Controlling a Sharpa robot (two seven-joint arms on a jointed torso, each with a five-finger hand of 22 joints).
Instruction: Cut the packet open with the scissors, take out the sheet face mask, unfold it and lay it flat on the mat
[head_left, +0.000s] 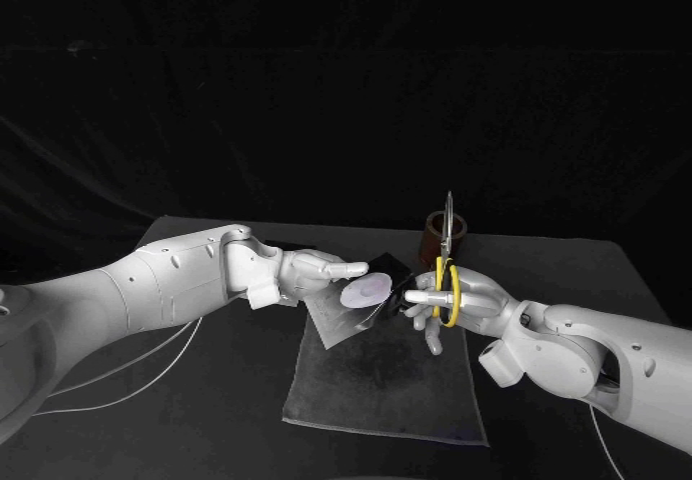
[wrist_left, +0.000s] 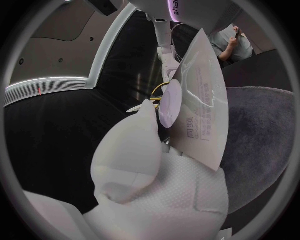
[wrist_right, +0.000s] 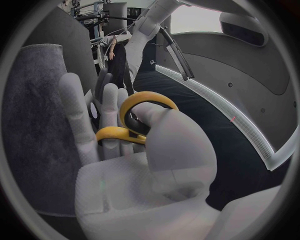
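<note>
1. A black surface (head_left: 577, 270) under a dark backdrop carries the grey mat (head_left: 382, 390), at 6 o'clock of both arms.
2. Cutting looks about to begin. The left robot hand (head_left: 310, 272) pinches the packet (head_left: 361, 296) aloft. The right robot hand (head_left: 469, 300) grips the scissors (head_left: 449, 255), blades together, pointing to 12 o'clock.
3. The packet sits just at 9 o'clock of the right robot hand. Next, I judge, the blades must part and tilt onto its edge.

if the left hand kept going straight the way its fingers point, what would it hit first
Most likely the scissors held upright in the right hand: the left hand points across at them, the packet it holds leading. Depth is unclear, so it might pass beside them.
</note>
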